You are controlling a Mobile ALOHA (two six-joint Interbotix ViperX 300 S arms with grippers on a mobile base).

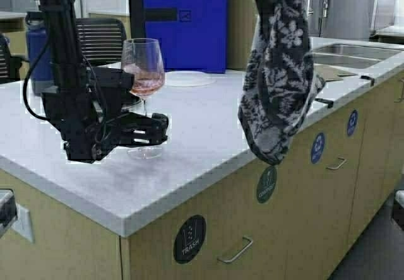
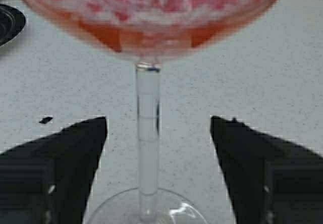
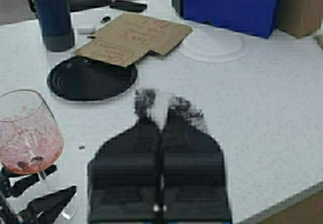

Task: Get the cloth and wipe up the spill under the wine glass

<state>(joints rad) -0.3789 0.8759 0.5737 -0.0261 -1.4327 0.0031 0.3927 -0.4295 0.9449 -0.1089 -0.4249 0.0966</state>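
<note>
Two tools, left tool (image 2: 158, 173) spread around wine glass (image 2: 148, 148) stem, right tool (image 3: 160, 114) clenching cloth (image 1: 279, 72)

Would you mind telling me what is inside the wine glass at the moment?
The wine glass holds pinkish liquid in the lower part of its bowl, with pink streaks up the inner wall. The right wrist view shows small dark specks in the liquid; what they are cannot be told.

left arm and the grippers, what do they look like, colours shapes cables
The left arm is matte black with boxy segments and loose black cables looping beside it. The left gripper has black, wedge-shaped fingers with ribbed bases. The right gripper is equally black, with two flat fingers tapering forward. No markings show.
</note>
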